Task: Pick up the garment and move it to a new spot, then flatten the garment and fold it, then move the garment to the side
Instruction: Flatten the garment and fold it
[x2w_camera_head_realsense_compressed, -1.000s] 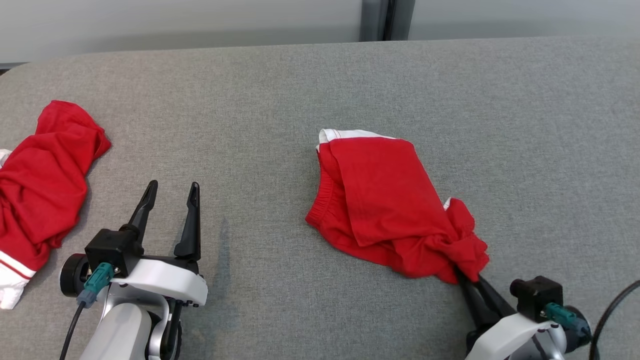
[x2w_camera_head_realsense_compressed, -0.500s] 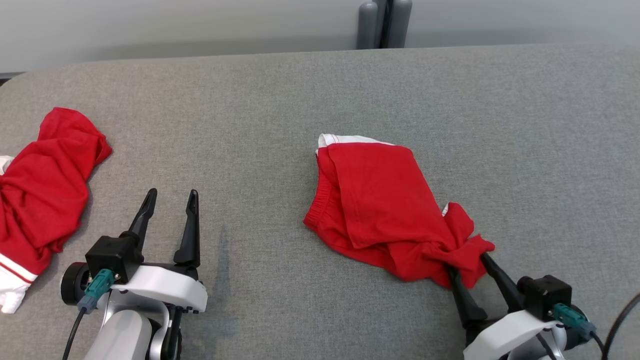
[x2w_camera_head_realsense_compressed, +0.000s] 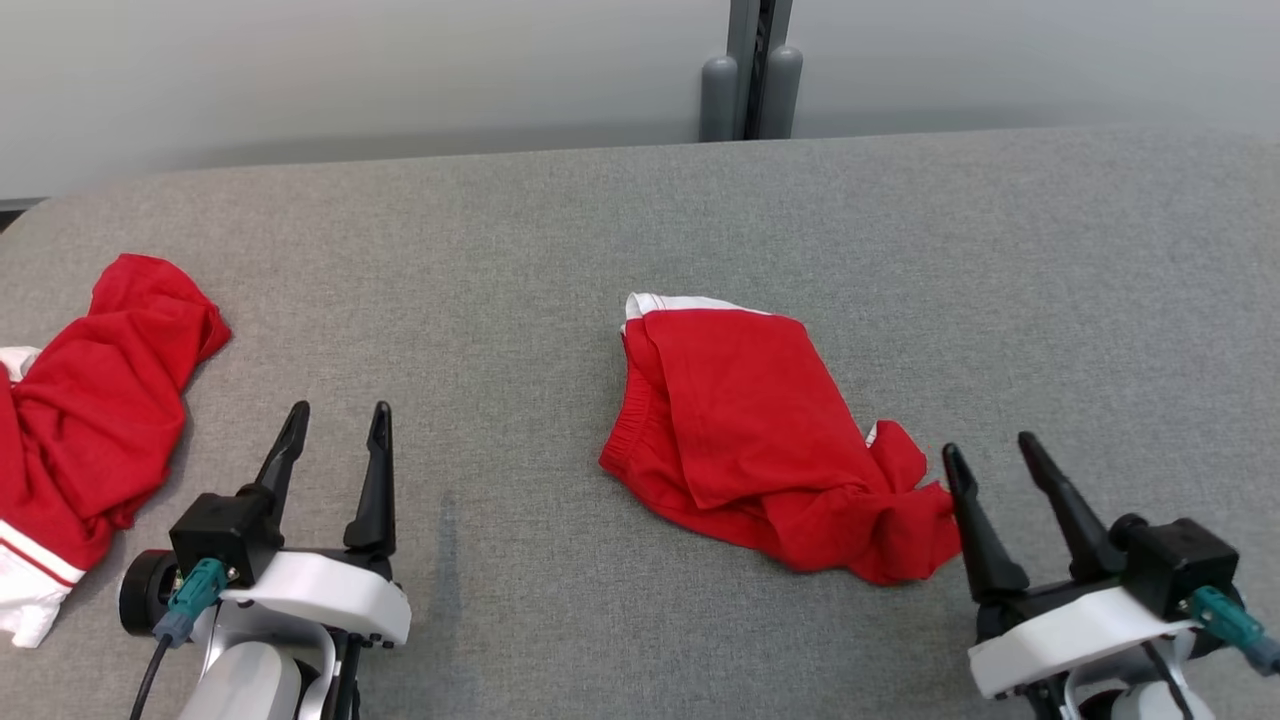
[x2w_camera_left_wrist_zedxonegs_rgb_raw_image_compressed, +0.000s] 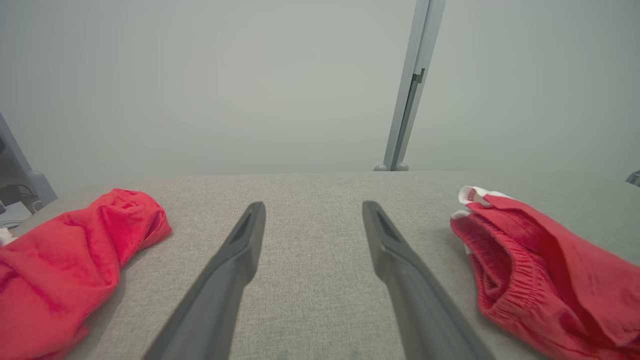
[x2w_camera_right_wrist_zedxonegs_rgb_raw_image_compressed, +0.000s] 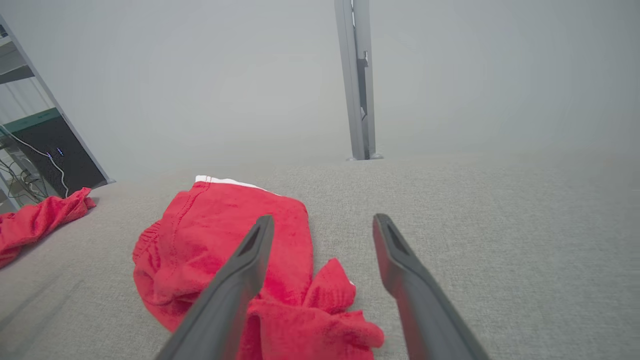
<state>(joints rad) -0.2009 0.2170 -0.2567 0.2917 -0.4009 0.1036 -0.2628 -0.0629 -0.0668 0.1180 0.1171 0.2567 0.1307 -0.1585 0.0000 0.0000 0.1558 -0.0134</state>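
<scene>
Clothing (x2w_camera_head_realsense_compressed: 90, 420), red with white trim, lies crumpled at the far left of the grey worktop (x2w_camera_head_realsense_compressed: 500, 250). Just right of it the left pincer (x2w_camera_head_realsense_compressed: 340, 410) points away from the robot, jaws wide apart and empty. The red shorts (x2w_camera_head_realsense_compressed: 740, 430) lie mid-worktop, well apart from that pincer, elastic waistband leftward, bunched at their near right corner. The right pincer (x2w_camera_head_realsense_compressed: 987, 444) stands just beside that bunched corner, jaws spread wide, holding nothing; whether its left finger touches the fabric cannot be told.
</scene>
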